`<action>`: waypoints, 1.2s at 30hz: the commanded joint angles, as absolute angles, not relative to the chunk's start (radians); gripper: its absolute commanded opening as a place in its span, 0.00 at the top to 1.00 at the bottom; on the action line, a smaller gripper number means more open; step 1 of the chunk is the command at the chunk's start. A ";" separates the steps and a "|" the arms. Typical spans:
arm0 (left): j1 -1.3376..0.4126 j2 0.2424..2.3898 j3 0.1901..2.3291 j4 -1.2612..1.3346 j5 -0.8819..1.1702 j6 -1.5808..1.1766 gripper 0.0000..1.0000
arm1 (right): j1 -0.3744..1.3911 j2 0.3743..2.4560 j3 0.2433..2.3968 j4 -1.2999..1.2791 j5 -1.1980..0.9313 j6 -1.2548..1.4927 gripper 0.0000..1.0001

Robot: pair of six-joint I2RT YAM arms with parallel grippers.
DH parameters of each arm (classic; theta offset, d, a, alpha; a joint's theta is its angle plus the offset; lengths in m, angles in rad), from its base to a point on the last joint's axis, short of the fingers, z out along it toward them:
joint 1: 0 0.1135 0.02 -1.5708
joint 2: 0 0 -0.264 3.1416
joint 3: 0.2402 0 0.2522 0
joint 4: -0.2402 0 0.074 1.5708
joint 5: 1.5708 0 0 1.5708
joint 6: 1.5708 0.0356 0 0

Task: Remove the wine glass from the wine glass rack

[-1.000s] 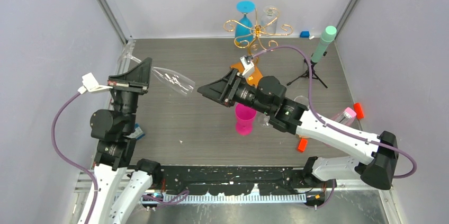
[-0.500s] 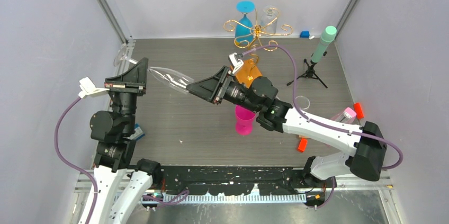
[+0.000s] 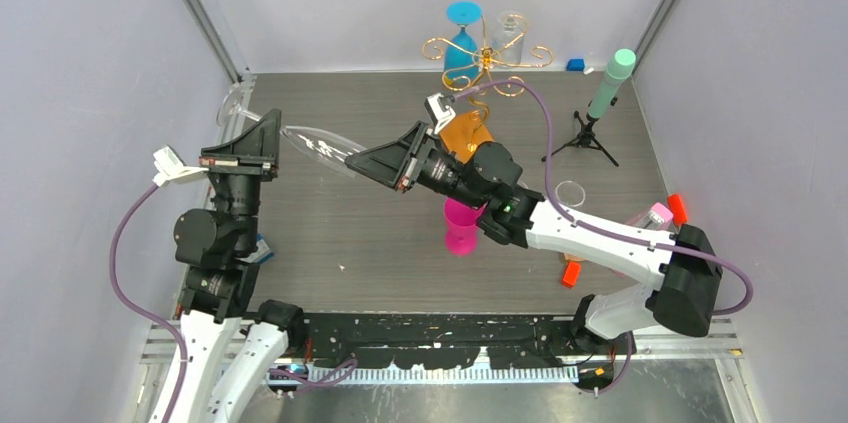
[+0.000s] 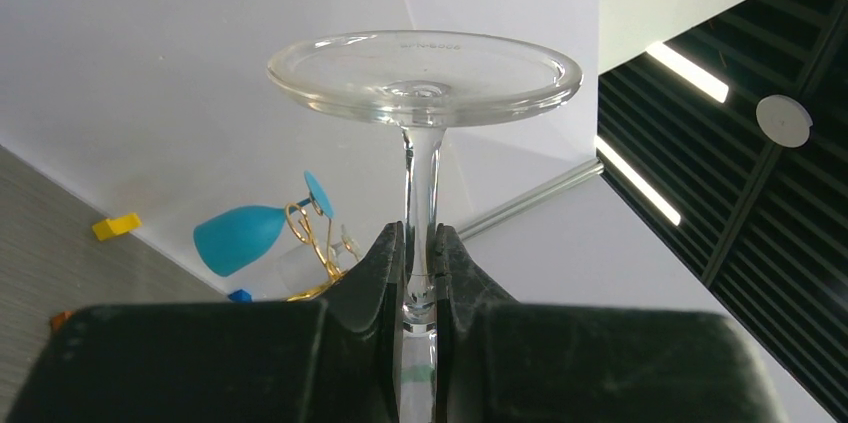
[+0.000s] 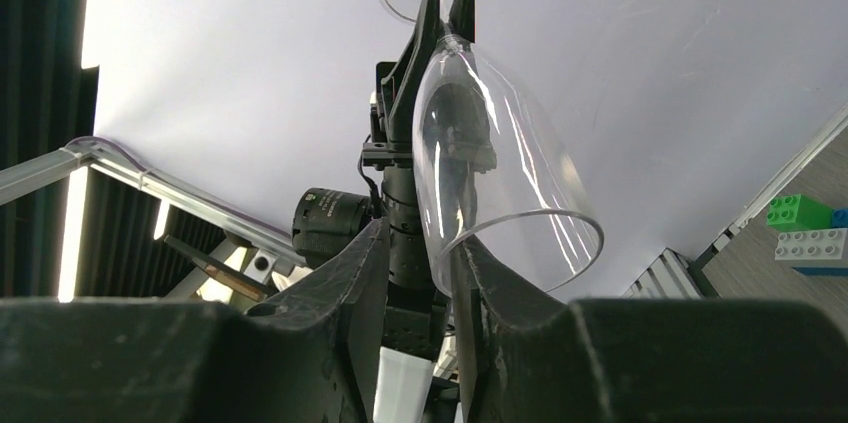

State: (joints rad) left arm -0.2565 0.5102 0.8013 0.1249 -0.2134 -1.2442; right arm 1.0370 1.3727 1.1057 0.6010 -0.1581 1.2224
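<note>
Hidden or unclear: the wine glass is clear and is showing only faintly against the grey table in the top view; its foot is barely reading near the left wall. The right arm is covering part of the orange-brown base of the wine glass rack and part of a pink cup. In the right wrist view, the fingertips are covering only a little of the bowl's rim.

Left arm: it is rising from the near-left corner and holding its wrist level. The left gripper is pinching the glass by the stem, pads pressed to both sides just by the bowl. The glass is lying horizontal in the air, bowl pointing right, well apart from the rack.

Right arm: it is reaching left and far across the table centre. The right gripper is meeting the bowl's mouth. Its jaws are standing parted, straddling the bowl's wall at the rim, with a gap showing on one side; contact on the other side cannot be told.

The rack is standing at the far centre, carrying a blue glass and a second clear glass.
</note>
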 commanded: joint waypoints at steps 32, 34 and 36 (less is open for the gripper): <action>-0.253 0.241 0.740 -0.317 -0.123 -0.723 0.01 | 1.045 1.403 1.501 -0.334 0.163 0.712 1.00; -0.253 0.268 0.786 -0.372 -0.132 -0.620 0.00 | 1.045 1.433 1.559 -0.485 0.165 0.674 1.00; -0.253 0.304 0.834 -0.411 -0.134 -0.535 0.00 | 1.049 1.459 1.606 -0.609 0.153 0.636 1.00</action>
State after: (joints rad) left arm -0.2523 0.2527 0.7300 -0.3096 -0.1410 -0.7914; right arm 1.0431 1.4200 1.4887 -0.3283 0.1146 0.7502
